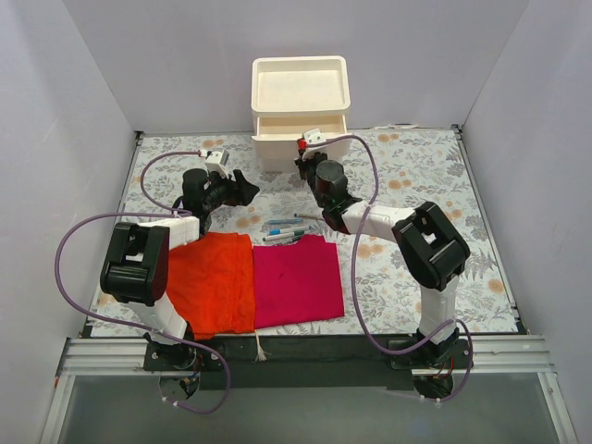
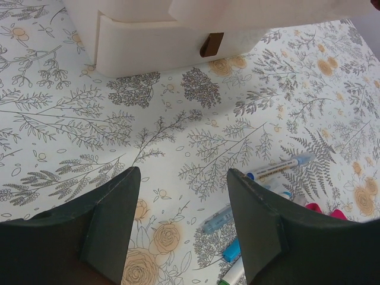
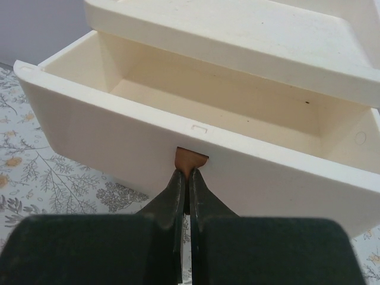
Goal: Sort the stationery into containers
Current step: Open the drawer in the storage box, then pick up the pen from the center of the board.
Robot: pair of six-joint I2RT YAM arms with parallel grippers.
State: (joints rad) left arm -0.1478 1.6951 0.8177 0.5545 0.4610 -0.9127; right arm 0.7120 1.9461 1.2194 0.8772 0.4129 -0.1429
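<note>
the drawer unit (image 1: 301,102) stands at the middle of the far edge. one drawer (image 3: 178,130) is pulled out, showing only its bare cream floor. the right gripper (image 3: 186,177) is pinched shut on its brown pull tab (image 3: 190,159). the left gripper (image 2: 183,178) hangs with jaws part open to the left of the pens (image 2: 278,170), which lie loose mid-worktop, apart from the unit.

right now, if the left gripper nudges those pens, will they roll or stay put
Probably roll: the pens look slim and round, lying loose on the floral table cover. They look stiff and light, so a sideways nudge likely scatters them. The open left gripper should close across a barrel, not push.
</note>
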